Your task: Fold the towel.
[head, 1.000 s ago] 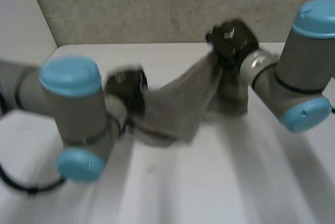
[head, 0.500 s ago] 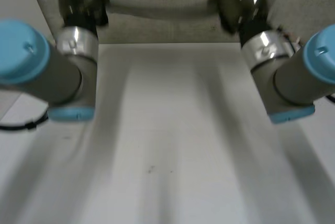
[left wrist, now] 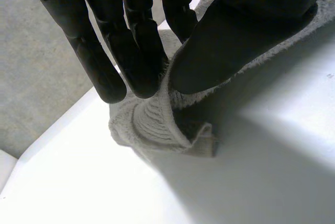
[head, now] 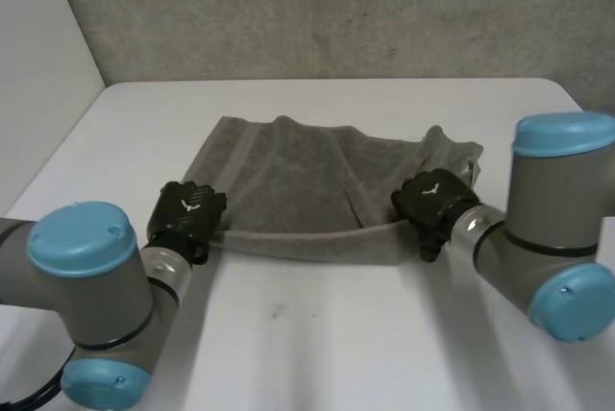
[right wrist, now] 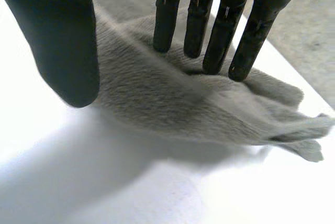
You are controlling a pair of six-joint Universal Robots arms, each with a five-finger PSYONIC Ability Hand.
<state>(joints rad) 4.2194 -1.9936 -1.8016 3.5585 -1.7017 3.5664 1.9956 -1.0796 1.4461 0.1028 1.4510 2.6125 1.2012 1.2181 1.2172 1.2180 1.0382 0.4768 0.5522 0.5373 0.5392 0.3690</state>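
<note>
At the near edge of the grey terry towel (head: 298, 181), spread on the white desk (head: 317, 334), left hand (head: 185, 211) has fingers (left wrist: 131, 41) clamped on cloth, right hand is open — pinch the right corner too, then carry both corners level to the towel's far edge.

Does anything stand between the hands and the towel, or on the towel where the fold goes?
Nothing visible does. The left hand pinches the towel at its near left corner, the right hand is open at its near edge; nothing lies on it.
</note>
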